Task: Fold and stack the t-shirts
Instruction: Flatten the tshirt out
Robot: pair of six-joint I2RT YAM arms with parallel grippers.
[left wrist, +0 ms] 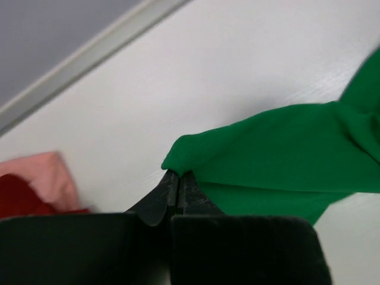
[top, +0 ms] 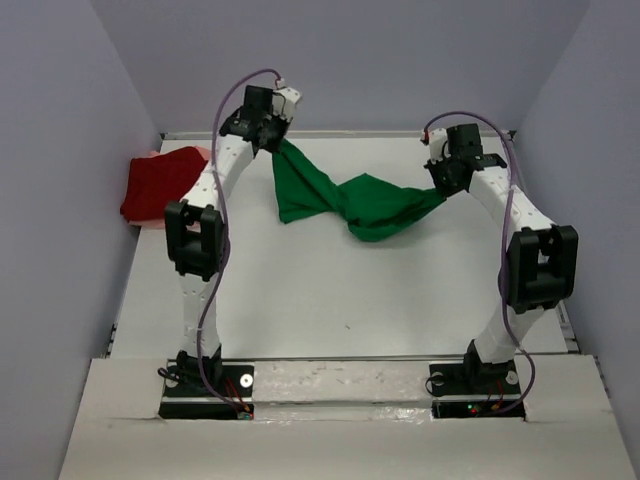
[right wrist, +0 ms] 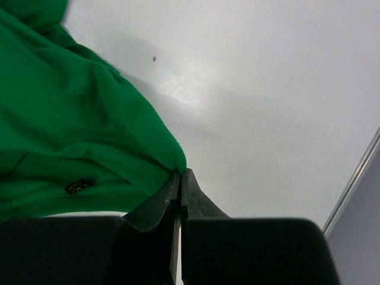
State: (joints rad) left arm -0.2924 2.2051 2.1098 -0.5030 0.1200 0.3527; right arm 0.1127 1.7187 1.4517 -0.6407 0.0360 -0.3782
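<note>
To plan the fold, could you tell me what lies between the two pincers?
The bright green cloth t-shirt hangs there, pinched by the left pincer and right pincer and sagging midway, as the top external view shows.

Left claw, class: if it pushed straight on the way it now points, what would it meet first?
The green t-shirt: the left claw is shut on its bunched edge, so cloth sits right at the tips. Past it, probably bare table, though depth is unclear.
</note>
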